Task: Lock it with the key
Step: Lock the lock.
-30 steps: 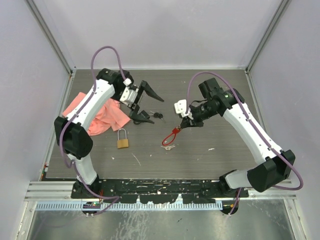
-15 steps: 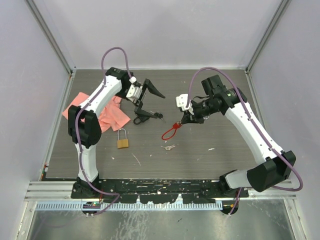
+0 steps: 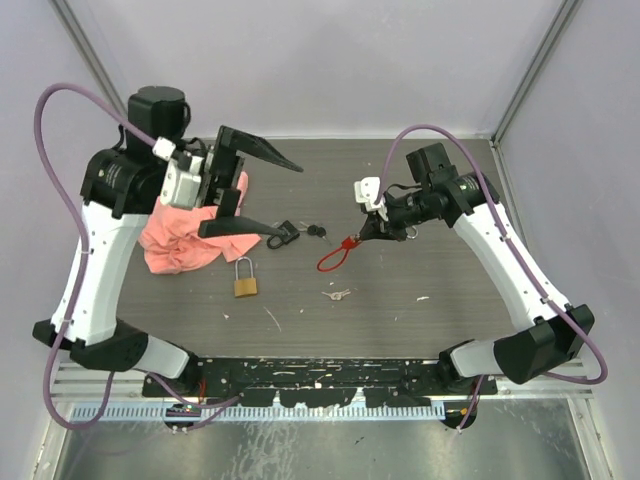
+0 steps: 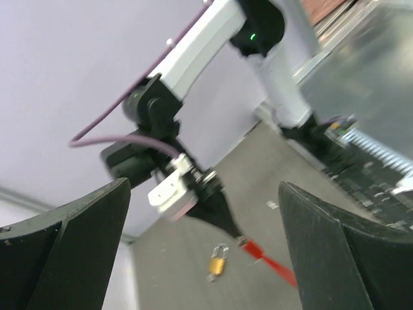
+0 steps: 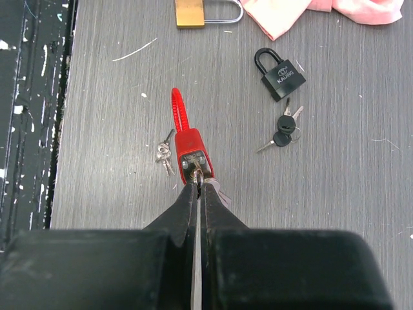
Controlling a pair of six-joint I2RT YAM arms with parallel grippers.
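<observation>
My right gripper (image 3: 362, 238) (image 5: 198, 177) is shut on a silver key (image 5: 198, 172) that sits in the end of a red padlock (image 3: 337, 255) (image 5: 191, 152). The lock hangs from the key well above the table, with its long red shackle (image 5: 179, 110) pointing away from the jaws. High over the table's left side, my left gripper (image 3: 282, 198) (image 4: 203, 187) is wide open and holds nothing. In the left wrist view the red padlock (image 4: 268, 261) and a brass padlock (image 4: 218, 261) show far below.
The brass padlock (image 3: 245, 285) (image 5: 190, 11) lies at the left centre. A black padlock (image 3: 283, 235) (image 5: 282, 76) and black-headed keys (image 3: 317, 232) (image 5: 284, 129) lie mid-table. Small silver keys (image 3: 336, 294) (image 5: 162, 154) lie near the red lock. A pink cloth (image 3: 185, 235) is crumpled at the left.
My left arm has lifted and swung back to the left, away from the black padlock, still open. My right gripper has shifted slightly toward the far side with the red padlock.
</observation>
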